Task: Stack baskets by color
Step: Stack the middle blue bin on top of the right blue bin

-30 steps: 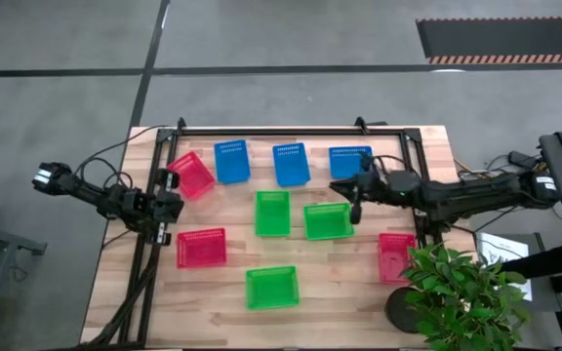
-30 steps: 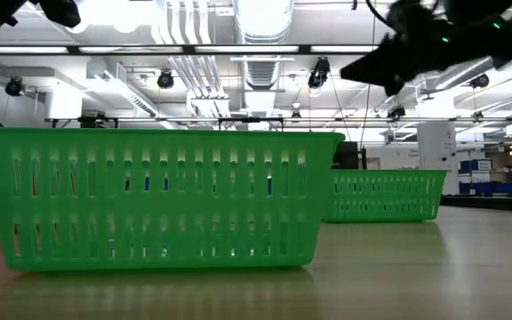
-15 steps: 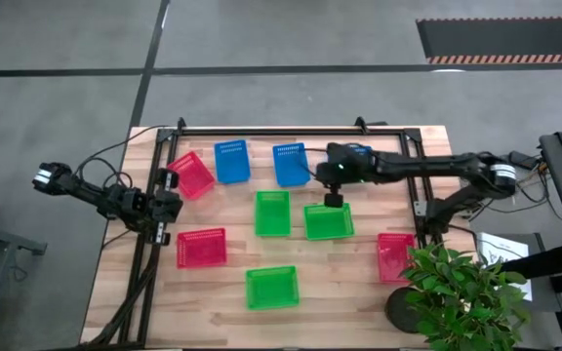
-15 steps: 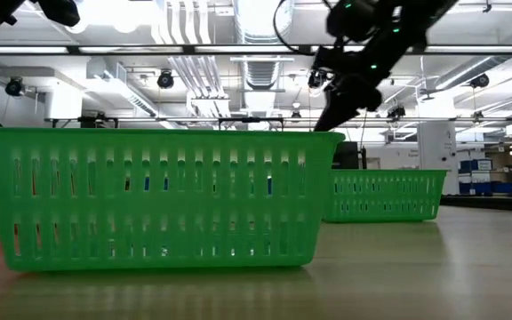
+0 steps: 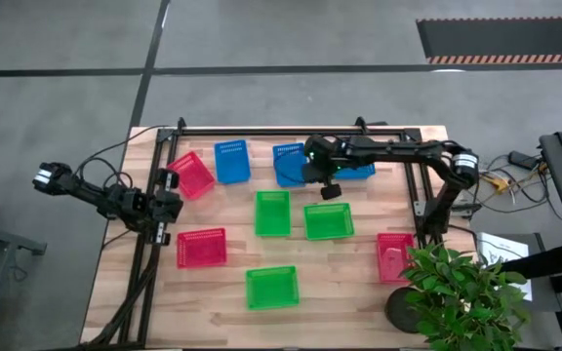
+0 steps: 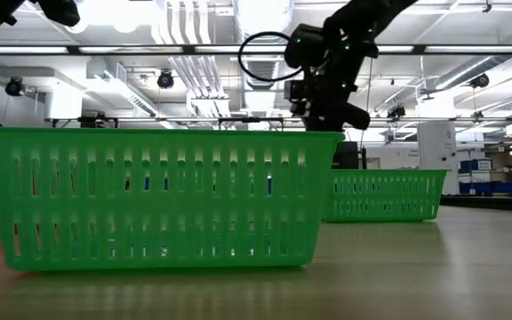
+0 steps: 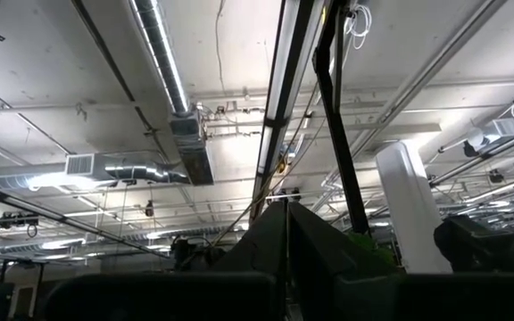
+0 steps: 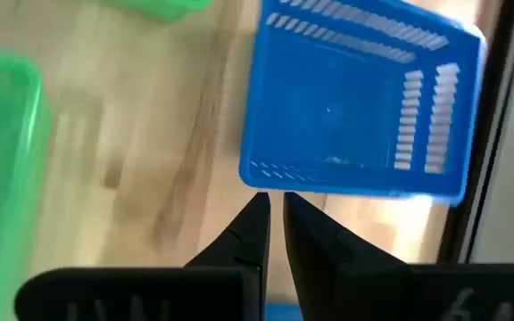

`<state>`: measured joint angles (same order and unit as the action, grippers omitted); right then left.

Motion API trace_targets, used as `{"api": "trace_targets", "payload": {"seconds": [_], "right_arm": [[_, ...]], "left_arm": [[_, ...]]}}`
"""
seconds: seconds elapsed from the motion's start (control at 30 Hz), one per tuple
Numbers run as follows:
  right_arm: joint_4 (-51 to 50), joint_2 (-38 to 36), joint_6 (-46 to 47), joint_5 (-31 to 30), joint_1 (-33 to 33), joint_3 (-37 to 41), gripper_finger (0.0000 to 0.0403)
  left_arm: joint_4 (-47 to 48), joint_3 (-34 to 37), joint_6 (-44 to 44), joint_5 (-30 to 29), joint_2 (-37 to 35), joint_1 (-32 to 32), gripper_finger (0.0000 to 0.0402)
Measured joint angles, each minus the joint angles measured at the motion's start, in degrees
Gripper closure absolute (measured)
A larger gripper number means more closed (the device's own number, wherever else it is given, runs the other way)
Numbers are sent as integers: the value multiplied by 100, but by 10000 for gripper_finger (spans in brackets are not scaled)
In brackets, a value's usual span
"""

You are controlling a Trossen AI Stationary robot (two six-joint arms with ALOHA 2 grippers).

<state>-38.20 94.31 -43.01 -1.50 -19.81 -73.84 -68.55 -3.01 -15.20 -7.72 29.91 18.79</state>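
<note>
Swinging leftward along the worktop's far edge since the earlier frame, the right end effector [image 5: 326, 187] now hangs at the middle blue basket [image 5: 289, 164], its fingers [image 8: 255, 234] nearly clenched and empty just beside that basket's rim. At the left edge, the left end effector [image 5: 167, 208] rests clenched, near a red basket [image 5: 191, 174].
</note>
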Motion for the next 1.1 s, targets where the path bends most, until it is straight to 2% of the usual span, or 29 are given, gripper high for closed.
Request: {"api": "trace_targets", "payload": {"seconds": [0.2,0.33,0.53,0.77,0.9,0.97,1.1], "right_arm": [[-93,208,-1942,-102,4,-101,375],[-32,268,-2630,-650,44,-90,375],[69,266,-2683,-764,39,-88,359],[308,400,-2887,-828,42,-85,281],[343,562,-3324,-1179,66,-83,244],[354,609,-3488,-1414,68,-83,236],[552,669,-3658,-1419,66,-83,236]], "left_arm": [[-2,2,0,8,-2,0,402],[-2,2,0,11,-4,0,402],[-2,4,-2,10,-2,-4,402],[0,4,-7,10,-5,-2,402],[0,4,-13,10,-8,-2,402],[-6,4,-15,9,-5,-2,402],[-3,4,-16,8,-9,-2,402]]}}
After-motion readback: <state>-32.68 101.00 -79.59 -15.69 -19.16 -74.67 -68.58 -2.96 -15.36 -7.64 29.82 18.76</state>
